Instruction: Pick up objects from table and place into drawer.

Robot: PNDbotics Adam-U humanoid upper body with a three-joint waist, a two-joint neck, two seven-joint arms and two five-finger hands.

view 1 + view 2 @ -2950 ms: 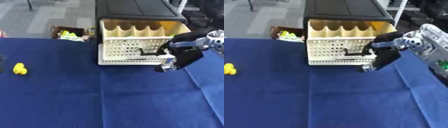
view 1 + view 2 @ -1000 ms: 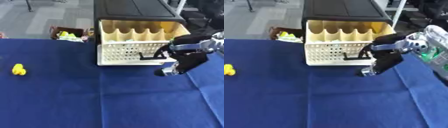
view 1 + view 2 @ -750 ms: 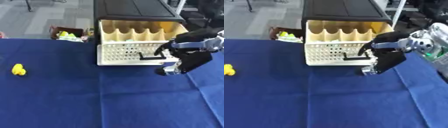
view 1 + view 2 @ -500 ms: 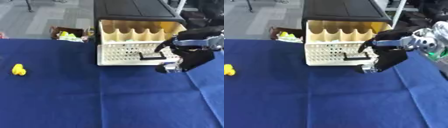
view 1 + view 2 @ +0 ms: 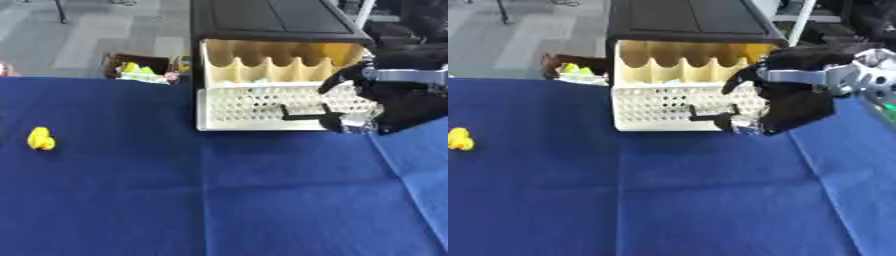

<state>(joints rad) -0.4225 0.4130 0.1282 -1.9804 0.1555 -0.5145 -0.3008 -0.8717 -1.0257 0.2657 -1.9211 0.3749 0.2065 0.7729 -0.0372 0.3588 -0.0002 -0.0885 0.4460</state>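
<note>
the right hand (image 5: 785, 107) sits at the drawer (image 5: 280, 107) front by its dark handle (image 5: 302, 116); whether its fingers grasp it, i cannot tell. the yellow object (image 5: 39, 138) lies well apart toward 9 o'clock, nearer the unseen left arm's side.

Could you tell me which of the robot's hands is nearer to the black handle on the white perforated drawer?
Right: the right hand is at the black handle of the drawer; the left hand shows in neither view.
</note>
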